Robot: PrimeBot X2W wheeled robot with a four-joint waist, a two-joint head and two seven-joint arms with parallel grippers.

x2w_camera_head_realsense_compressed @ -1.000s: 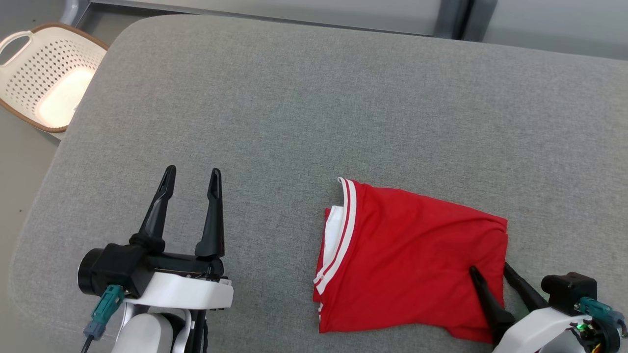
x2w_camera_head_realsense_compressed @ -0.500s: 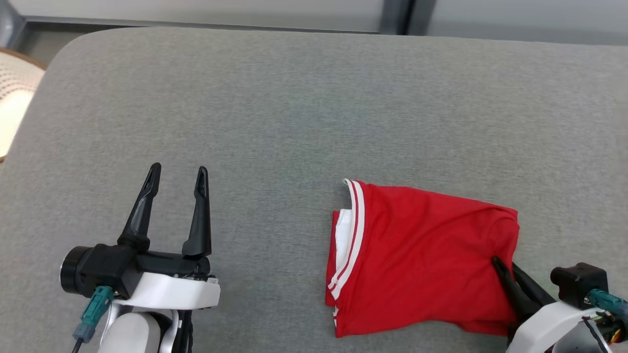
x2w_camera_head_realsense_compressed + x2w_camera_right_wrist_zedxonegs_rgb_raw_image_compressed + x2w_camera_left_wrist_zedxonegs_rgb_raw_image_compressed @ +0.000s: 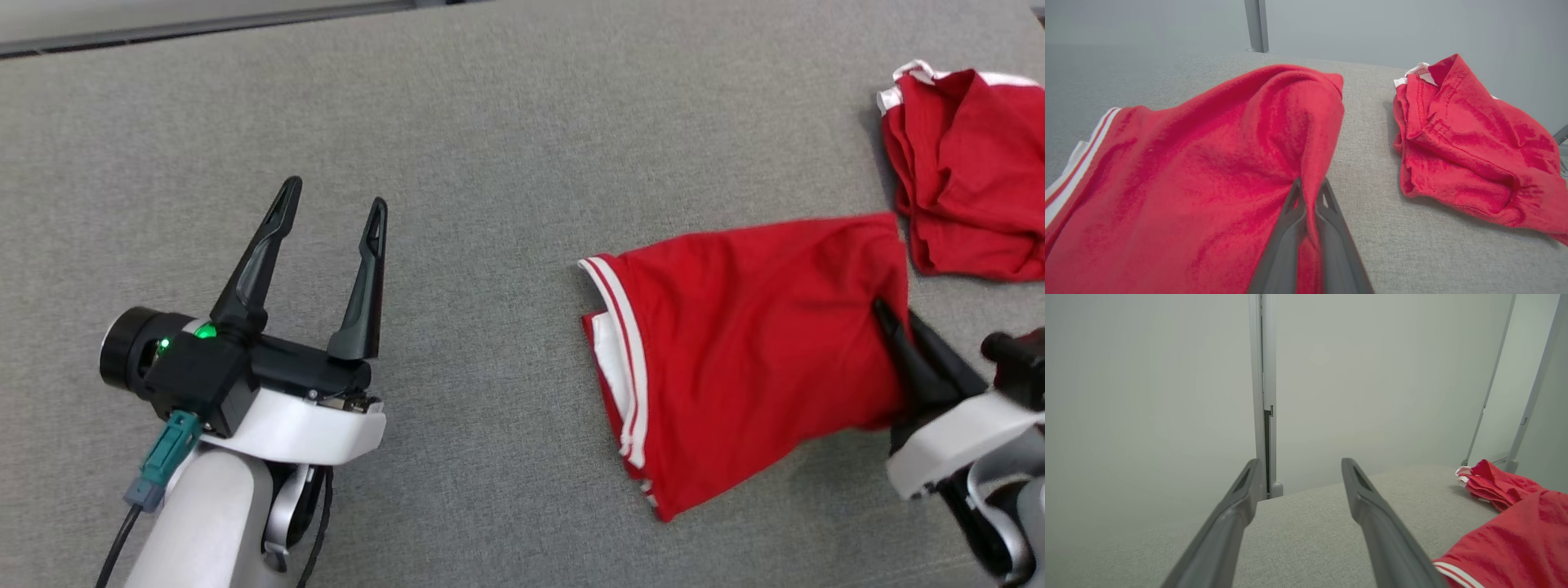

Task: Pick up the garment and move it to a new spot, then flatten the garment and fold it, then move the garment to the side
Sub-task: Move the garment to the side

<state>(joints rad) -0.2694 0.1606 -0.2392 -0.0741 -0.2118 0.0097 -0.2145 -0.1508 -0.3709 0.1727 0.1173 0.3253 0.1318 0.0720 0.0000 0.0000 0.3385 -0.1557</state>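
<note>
Now pinching the right edge of the folded red garment point(image 3: 735, 351), right of centre on the grey cushion point(image 3: 490, 122), in the right gripper point(image 3: 894, 314), clamped shut on a ridge of cloth, with the left gripper point(image 3: 333, 194) spread wide and empty, well to the left. Probably light, soft and limp, prone to sag and unfold from one pinch, so best gripped through all layers at that edge.
</note>
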